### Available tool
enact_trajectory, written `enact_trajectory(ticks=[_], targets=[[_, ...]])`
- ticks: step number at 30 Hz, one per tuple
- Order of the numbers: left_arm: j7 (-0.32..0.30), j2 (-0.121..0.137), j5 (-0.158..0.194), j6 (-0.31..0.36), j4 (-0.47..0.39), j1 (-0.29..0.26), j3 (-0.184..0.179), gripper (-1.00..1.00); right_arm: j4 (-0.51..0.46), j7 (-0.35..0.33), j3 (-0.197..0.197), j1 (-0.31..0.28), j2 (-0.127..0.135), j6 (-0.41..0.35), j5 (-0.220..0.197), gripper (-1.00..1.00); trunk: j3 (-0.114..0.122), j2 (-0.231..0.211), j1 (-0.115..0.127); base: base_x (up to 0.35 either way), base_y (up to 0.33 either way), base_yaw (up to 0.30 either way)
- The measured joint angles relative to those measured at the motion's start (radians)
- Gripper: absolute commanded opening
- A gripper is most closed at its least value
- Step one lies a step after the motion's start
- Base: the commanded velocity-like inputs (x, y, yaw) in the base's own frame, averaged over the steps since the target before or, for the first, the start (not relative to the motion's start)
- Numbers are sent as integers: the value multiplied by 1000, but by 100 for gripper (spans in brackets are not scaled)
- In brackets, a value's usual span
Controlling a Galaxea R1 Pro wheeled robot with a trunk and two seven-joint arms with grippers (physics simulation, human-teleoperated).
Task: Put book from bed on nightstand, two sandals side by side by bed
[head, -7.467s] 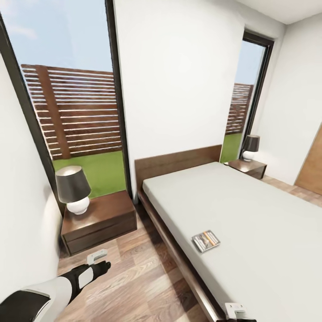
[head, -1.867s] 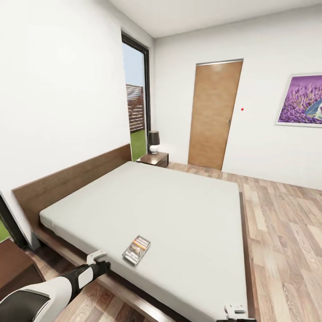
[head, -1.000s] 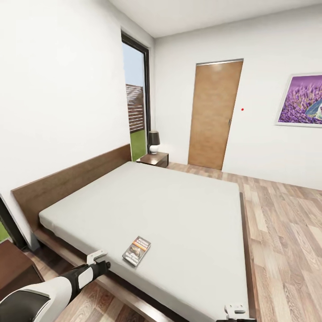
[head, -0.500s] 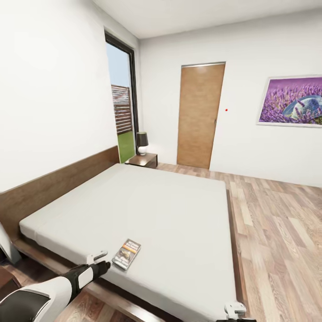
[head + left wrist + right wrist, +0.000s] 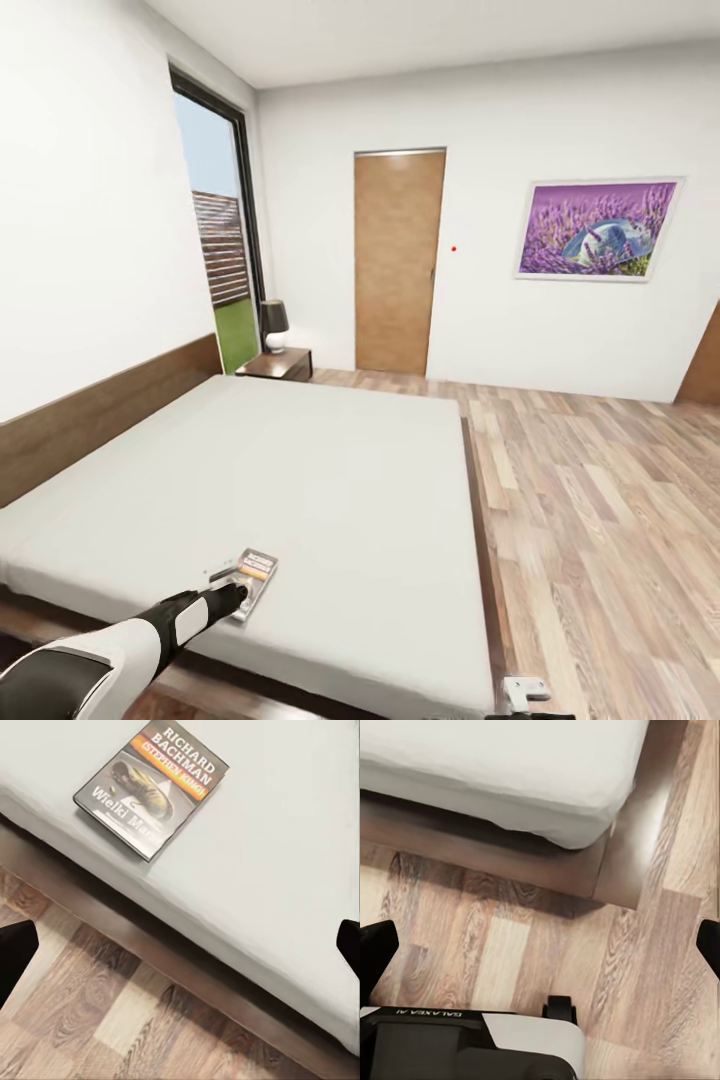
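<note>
Book [image 5: 254,578] flat on bed [image 5: 330,470], lower left of frame.
Left gripper [image 5: 228,585] jaws spread, empty, beside it; right gripper [image 5: 524,690] jaws unclear.

The left arm reaches forward from the lower left of the head view, its sleeve white near the shoulder and black toward the wrist; the left gripper [image 5: 232,583] sits at its end, and in the left wrist view its two dark fingertips [image 5: 15,949] stand far apart at opposite edges, jaws wide; the right gripper [image 5: 524,690] shows at the bottom edge of the head view as a small white part; its dark fingertips [image 5: 376,945] are likewise spread wide.
</note>
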State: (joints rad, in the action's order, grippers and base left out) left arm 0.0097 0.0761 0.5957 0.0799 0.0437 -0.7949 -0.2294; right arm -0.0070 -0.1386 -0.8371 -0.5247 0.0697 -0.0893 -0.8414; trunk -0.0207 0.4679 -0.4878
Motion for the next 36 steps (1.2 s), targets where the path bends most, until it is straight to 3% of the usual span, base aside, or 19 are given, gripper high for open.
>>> enact_trajectory(ticks=[19, 36], targets=[[0, 1, 0, 0, 0, 0, 0, 100, 0, 0, 0, 0, 2, 0, 0, 100, 10, 1, 0, 0, 6, -300], [0, 0, 0, 0, 0, -1, 0, 100, 0, 0, 0, -1, 2, 0, 0, 100, 11, 1, 0, 0, 93, -300]])
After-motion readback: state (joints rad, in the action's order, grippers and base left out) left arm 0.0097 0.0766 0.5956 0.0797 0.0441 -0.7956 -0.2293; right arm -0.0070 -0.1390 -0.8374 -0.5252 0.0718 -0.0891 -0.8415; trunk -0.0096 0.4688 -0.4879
